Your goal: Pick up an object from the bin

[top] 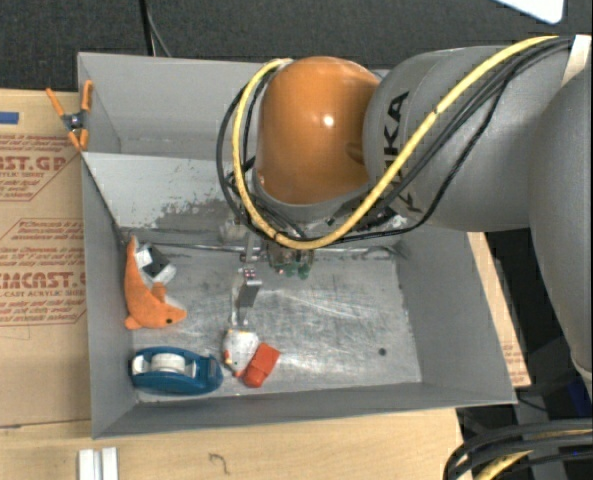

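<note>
Your tool (243, 310) hangs low in the grey bin (456, 348), just above a small white and red thing (239, 346); you cannot tell if it is spread or pressed together. An orange-red block (261, 365) touches that thing on its right. A blue tape dispenser (174, 370) lies just beside on the left, and an orange toy fish (148, 303) farther off.

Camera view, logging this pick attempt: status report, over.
Gripper low over white-and-orange piece, front of bin. Blue tape dispenser close beside it. Orange fish toy off left.
</note>
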Motion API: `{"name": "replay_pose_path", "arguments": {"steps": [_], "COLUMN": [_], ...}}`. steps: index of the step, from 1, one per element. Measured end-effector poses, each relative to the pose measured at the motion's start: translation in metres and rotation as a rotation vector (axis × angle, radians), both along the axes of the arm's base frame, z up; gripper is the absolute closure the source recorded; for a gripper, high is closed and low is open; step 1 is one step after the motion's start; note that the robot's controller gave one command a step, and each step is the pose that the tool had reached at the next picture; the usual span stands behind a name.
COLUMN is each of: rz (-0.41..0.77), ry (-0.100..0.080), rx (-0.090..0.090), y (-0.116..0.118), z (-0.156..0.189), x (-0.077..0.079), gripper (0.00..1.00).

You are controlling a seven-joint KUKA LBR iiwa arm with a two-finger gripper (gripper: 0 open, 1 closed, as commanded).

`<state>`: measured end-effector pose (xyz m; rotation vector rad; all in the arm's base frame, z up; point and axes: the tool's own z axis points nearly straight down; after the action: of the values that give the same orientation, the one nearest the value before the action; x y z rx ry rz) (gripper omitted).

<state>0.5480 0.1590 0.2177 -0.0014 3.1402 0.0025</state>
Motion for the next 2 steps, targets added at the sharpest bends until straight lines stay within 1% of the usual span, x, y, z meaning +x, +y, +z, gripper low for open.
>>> {"name": "replay_pose_path", "arguments": {"steps": [1, 2], "rz": [0.1, 0.437], "ry": [-0.003, 0.003], "rx": [-0.001, -0.001], "y": [-0.012, -0.075], "z": [-0.047, -0.131], "x": [-0.027, -0.058], "gripper": [0.0, 1.0]}}
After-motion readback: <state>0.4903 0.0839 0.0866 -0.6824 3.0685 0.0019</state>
